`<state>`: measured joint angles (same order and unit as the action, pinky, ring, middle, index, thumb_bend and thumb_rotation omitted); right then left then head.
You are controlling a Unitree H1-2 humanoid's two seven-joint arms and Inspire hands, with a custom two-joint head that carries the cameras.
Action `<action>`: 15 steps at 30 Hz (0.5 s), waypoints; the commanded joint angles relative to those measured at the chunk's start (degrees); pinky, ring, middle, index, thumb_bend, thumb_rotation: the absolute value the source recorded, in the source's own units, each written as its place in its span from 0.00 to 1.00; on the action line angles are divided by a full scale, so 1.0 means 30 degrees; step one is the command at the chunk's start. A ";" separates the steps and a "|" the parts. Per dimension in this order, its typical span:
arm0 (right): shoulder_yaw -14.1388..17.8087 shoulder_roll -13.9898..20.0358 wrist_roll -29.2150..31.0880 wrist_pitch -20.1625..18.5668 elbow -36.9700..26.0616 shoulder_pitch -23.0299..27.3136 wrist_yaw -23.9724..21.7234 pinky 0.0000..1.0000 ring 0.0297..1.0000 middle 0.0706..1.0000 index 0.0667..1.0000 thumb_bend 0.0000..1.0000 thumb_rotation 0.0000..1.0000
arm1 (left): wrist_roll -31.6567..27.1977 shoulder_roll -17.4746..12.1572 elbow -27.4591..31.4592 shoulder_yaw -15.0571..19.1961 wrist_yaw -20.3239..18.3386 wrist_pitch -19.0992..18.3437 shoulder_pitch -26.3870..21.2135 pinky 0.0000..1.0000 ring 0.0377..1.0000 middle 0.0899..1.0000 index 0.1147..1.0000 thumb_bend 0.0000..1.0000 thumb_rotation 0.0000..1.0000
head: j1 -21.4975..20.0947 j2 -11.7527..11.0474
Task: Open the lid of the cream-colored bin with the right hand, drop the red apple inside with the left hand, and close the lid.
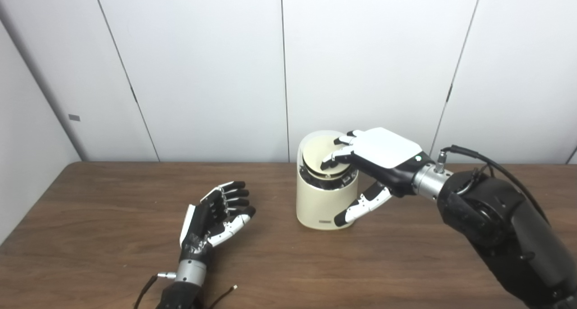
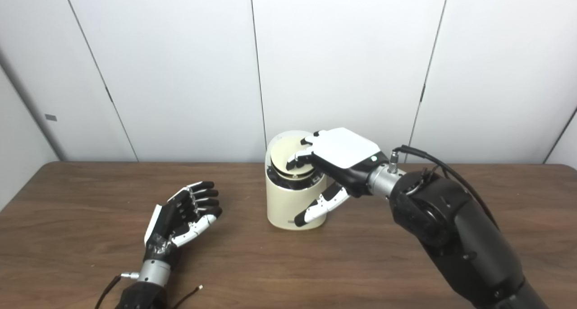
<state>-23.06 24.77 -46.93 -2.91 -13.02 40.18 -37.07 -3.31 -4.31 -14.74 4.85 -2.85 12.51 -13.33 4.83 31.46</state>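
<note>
The cream-colored bin (image 1: 315,205) stands upright near the middle of the table. Its round lid (image 1: 317,152) is tilted, with the near edge raised and the dark inner rim showing beneath it. My right hand (image 1: 383,154) reaches over the bin from the right. Its fingertips (image 1: 336,158) rest on the lid, and the thumb hangs down in front of the bin's wall without clasping anything. My left hand (image 1: 217,213) lies to the left of the bin, palm up, fingers apart and empty. No red apple is visible in either view, and the bin's inside is hidden.
The brown wooden table (image 1: 112,196) runs back to a white panelled wall (image 1: 203,74). Loose cables (image 1: 148,288) trail at my left wrist near the front edge. A black cable (image 1: 487,160) arcs over my right forearm.
</note>
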 commanded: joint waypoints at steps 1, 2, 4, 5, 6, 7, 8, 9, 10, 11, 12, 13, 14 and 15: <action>0.0134 -0.0033 -0.0155 0.0059 -0.0234 0.0573 -0.0028 0.98 0.94 0.76 0.77 0.73 0.66 | -0.0032 0.0396 -0.0343 -0.0227 0.0087 0.0008 0.1126 0.55 0.64 0.66 0.69 0.61 0.12 | 0.0069 0.0101; 0.0106 -0.0068 -0.0176 0.0124 -0.0162 0.0542 -0.0029 0.98 0.94 0.77 0.77 0.73 0.66 | -0.0041 0.0404 -0.0310 -0.0225 0.0088 -0.0014 0.1138 0.55 0.64 0.66 0.69 0.61 0.12 | 0.0069 0.0101; 0.0060 -0.0136 -0.0184 0.0176 -0.0054 0.0457 -0.0027 0.98 0.94 0.77 0.77 0.74 0.66 | -0.0068 0.0421 -0.0161 -0.0234 0.0068 -0.0082 0.1191 0.55 0.64 0.66 0.69 0.61 0.12 | 0.0103 0.0179; 0.0051 -0.0162 -0.0144 0.0215 -0.0007 0.0392 0.0006 0.98 0.94 0.77 0.77 0.74 0.66 | -0.0048 0.0428 -0.0044 -0.0247 0.0074 -0.0157 0.1230 0.55 0.64 0.66 0.69 0.61 0.12 | 0.0114 0.0246; 0.0039 -0.0185 -0.0118 0.0270 0.0046 0.0338 0.0050 0.97 0.94 0.77 0.77 0.74 0.65 | -0.0033 0.0434 0.0042 -0.0254 0.0085 -0.0227 0.1257 0.55 0.64 0.66 0.69 0.61 0.12 | 0.0114 0.0246; 0.0014 -0.0212 -0.0115 0.0350 0.0128 0.0289 0.0106 0.97 0.94 0.77 0.77 0.75 0.65 | -0.0062 0.0445 0.0083 -0.0245 0.0085 -0.0279 0.1268 0.55 0.64 0.66 0.69 0.61 0.12 | 0.0114 0.0246; -0.0021 -0.0228 -0.0133 0.0445 0.0206 0.0237 0.0152 0.97 0.94 0.77 0.77 0.75 0.64 | -0.0099 0.0470 0.0157 -0.0239 0.0085 -0.0328 0.1296 0.55 0.64 0.66 0.68 0.61 0.12 | 0.0216 0.0340; -0.0080 -0.0260 -0.0202 0.0527 0.0302 0.0185 0.0176 0.97 0.94 0.76 0.76 0.75 0.64 | -0.0142 0.0481 0.0181 -0.0235 0.0062 -0.0330 0.1317 0.56 0.64 0.66 0.68 0.62 0.13 | 0.0216 0.0340; -0.0148 -0.0280 -0.0307 0.0602 0.0376 0.0137 0.0183 0.96 0.94 0.76 0.76 0.75 0.64 | -0.0098 0.0486 0.0216 -0.0249 0.0073 -0.0320 0.1340 0.56 0.64 0.66 0.69 0.62 0.13 | 0.0255 0.0369; -0.0230 -0.0304 -0.0427 0.0587 0.0425 0.0108 0.0079 0.96 0.94 0.76 0.76 0.74 0.64 | -0.0096 0.0497 0.0273 -0.0254 0.0070 -0.0357 0.1362 0.56 0.64 0.66 0.69 0.62 0.13 | 0.0255 0.0369; -0.0310 -0.0330 -0.0534 0.0525 0.0456 0.0084 -0.0069 0.97 0.95 0.77 0.77 0.74 0.65 | -0.0085 0.0494 0.0277 -0.0256 0.0069 -0.0360 0.1370 0.56 0.64 0.66 0.69 0.62 0.13 | 0.0255 0.0369; -0.0375 -0.0338 -0.0598 0.0505 0.0472 0.0057 -0.0176 0.98 0.95 0.77 0.77 0.74 0.66 | -0.0001 0.0493 0.0329 -0.0267 0.0117 -0.0384 0.1398 0.55 0.64 0.66 0.68 0.62 0.13 | 0.0276 0.0436; -0.0432 -0.0348 -0.0647 0.0496 0.0505 0.0036 -0.0244 0.98 0.95 0.77 0.78 0.74 0.66 | 0.0045 0.0488 0.0356 -0.0274 0.0139 -0.0389 0.1419 0.55 0.63 0.66 0.68 0.63 0.14 | 0.0276 0.0436; -0.0504 -0.0351 -0.0686 0.0589 0.0620 -0.0005 -0.0193 0.98 0.95 0.77 0.78 0.73 0.66 | 0.0097 0.0472 0.0371 -0.0290 0.0148 -0.0379 0.1438 0.54 0.63 0.66 0.68 0.63 0.14 | 0.0276 0.0436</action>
<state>-23.93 23.93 -48.74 -1.67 -11.96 39.19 -36.62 -3.22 -3.83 -12.33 4.62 -2.79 11.24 -11.73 5.62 32.70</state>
